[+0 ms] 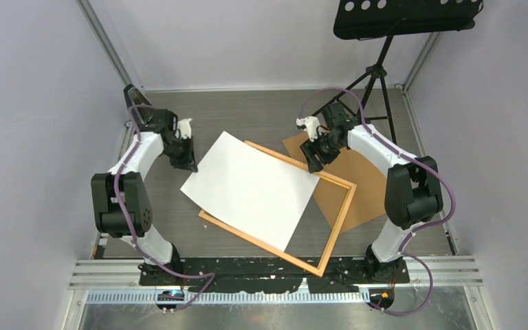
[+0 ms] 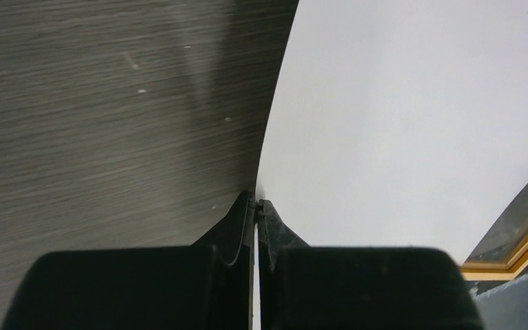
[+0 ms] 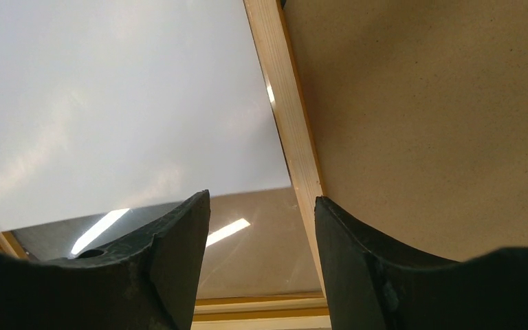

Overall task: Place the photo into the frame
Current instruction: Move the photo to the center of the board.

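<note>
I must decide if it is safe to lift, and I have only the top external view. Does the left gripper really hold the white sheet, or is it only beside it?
Observer: It holds it. In the left wrist view the left gripper is shut on the edge of the photo, and the paper passes between its fingers.
Operator: And the right gripper, does it hold something?
Observer: No. The right wrist view shows the right gripper open and empty, above one rail of the frame.
Operator: Is the inside of the frame bare there?
Observer: No. A glossy pane lies inside it and reflects lights, and the photo covers part of it.
</note>
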### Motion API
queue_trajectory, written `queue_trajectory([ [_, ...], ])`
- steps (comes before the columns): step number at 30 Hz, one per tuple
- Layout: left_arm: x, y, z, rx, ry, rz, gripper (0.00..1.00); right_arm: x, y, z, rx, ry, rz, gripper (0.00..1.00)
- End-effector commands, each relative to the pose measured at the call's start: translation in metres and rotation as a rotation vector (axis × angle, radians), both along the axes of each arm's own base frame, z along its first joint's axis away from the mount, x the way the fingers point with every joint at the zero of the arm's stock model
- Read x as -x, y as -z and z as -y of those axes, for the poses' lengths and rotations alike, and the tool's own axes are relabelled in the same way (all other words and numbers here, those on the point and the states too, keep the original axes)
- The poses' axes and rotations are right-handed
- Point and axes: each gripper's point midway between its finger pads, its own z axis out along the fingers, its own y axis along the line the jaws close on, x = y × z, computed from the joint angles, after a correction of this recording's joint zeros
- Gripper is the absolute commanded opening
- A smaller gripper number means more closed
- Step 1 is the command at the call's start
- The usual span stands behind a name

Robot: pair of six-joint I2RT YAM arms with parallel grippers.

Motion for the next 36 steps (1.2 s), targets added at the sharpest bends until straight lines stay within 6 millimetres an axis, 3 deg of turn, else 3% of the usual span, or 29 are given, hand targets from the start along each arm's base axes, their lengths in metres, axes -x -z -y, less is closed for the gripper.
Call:
queue_trajectory([
  [1, -0.011, -0.035, -0.033, 0.007, -0.087, 0.107, 0.0, -0.008, -0.013, -0.01, -0.032, -0.015, 0.031, 0.63],
  [6, -0.01, -0.049, -0.068, -0.02, -0.186, 0.159, 0.0, -0.009, -0.013, -0.012, -0.039, -0.019, 0.033, 0.63],
  [14, 0.004, -0.081, -0.142, -0.139, -0.395, 0.297, 0.0, -0.011, -0.013, -0.016, -0.058, -0.02, 0.04, 0.64],
  [20, 0.021, -0.096, -0.178, -0.164, -0.517, 0.348, 0.0, -0.016, -0.014, -0.025, -0.081, -0.028, 0.042, 0.63],
  [27, 0.034, -0.097, -0.197, -0.137, -0.591, 0.361, 0.0, -0.021, -0.015, -0.031, -0.094, -0.026, 0.055, 0.63],
  [32, 0.034, -0.082, -0.187, -0.09, -0.53, 0.324, 0.0, -0.02, -0.015, -0.038, -0.101, -0.04, 0.05, 0.63],
  [36, 0.038, -0.063, -0.181, -0.051, -0.506, 0.252, 0.27, -0.016, -0.017, -0.057, -0.12, -0.083, 0.057, 0.63],
])
